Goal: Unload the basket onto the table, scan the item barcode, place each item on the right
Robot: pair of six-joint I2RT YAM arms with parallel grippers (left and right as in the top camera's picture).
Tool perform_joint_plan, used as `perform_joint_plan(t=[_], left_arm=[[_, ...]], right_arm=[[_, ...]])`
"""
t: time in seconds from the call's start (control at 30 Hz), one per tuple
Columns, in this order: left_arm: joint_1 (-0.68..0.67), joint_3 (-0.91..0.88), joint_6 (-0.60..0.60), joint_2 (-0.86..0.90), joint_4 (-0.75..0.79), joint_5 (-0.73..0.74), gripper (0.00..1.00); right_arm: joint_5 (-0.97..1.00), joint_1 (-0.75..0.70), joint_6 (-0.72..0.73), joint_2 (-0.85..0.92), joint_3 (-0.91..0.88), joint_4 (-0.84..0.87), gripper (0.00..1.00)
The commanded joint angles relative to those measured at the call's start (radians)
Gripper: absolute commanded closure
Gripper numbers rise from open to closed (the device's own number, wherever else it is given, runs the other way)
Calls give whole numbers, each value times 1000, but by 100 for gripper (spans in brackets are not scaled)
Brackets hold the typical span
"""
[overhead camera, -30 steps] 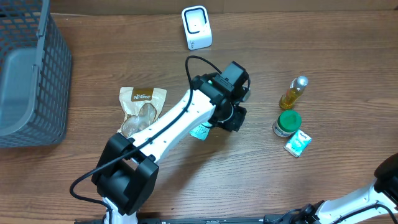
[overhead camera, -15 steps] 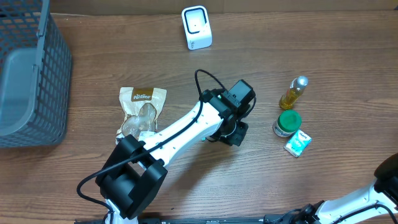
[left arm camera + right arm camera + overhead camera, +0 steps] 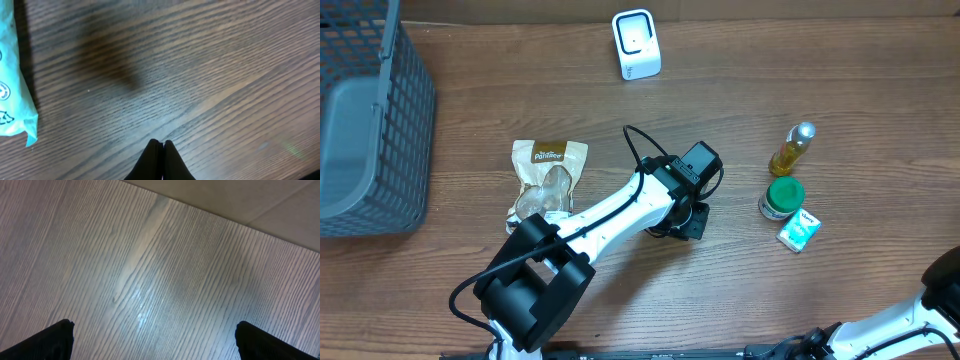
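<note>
The jaws of the left gripper [image 3: 162,146] were seen pressed together on nothing, above bare wood near the middle of the counter [image 3: 840,60], with the teal packet [image 3: 12,75] lying flat off to one side, apart from them. A pinch made from there was judged likely to miss: the thin packet, flat against the wood, might be shoved or creased rather than lifted. The white scanner [image 3: 636,44] stood well apart by the far edge, so a loose hold could be lost on the way. The jaws of the right gripper [image 3: 155,342] were spread wide, nothing held.
</note>
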Motion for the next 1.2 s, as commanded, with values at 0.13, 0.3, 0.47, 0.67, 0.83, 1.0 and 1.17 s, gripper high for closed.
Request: perform_joint_plan(t=[0.13,0.3,0.47,0.67,0.83,1.0,1.17], left_arm=[[-4,-11,-77,4,-32,-54,96],[-2,-11,-103,5,-65,-156,95],[-2,-11,-103,13,-53,-187,95],[5,-11,-102,72,-54,-189,96],[39,-10,-98,83,-57,-221,95],[108,-10,-98,84,-60,-381,95],[185,-10,-72,84,-51,-523,95]], right_arm=[[7,-1,0,-14,10,3,0],[7,-1,0,-14,10,3,0],[7,-1,0,-14,10,3,0],[7,-1,0,-14,10,3,0],[7,-1,0,-14,10,3,0],[7,-1,0,-14,10,3,0],[7,-1,0,-14,10,3,0]])
